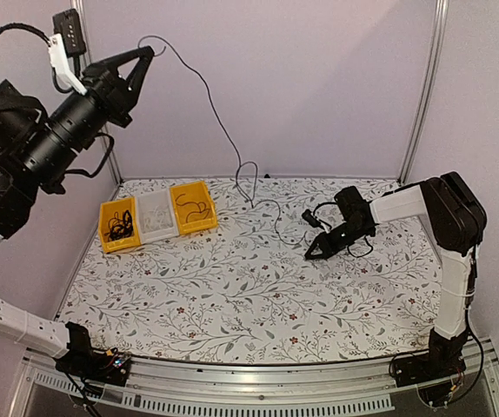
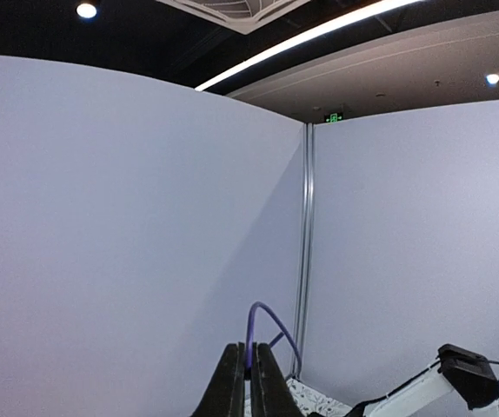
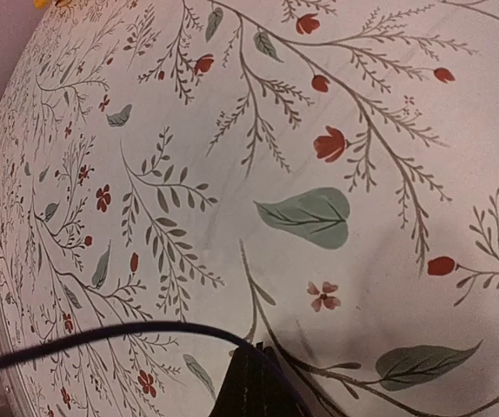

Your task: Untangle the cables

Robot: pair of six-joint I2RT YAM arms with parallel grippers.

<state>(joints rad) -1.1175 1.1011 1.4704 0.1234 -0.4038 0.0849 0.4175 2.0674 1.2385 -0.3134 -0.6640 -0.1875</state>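
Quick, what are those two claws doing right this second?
Left gripper: closed, holding a thin black cable up high.
Right gripper: closed low over the table, holding nothing.

Black cable (image 3: 145, 328) across floral tablecloth (image 3: 336, 113)
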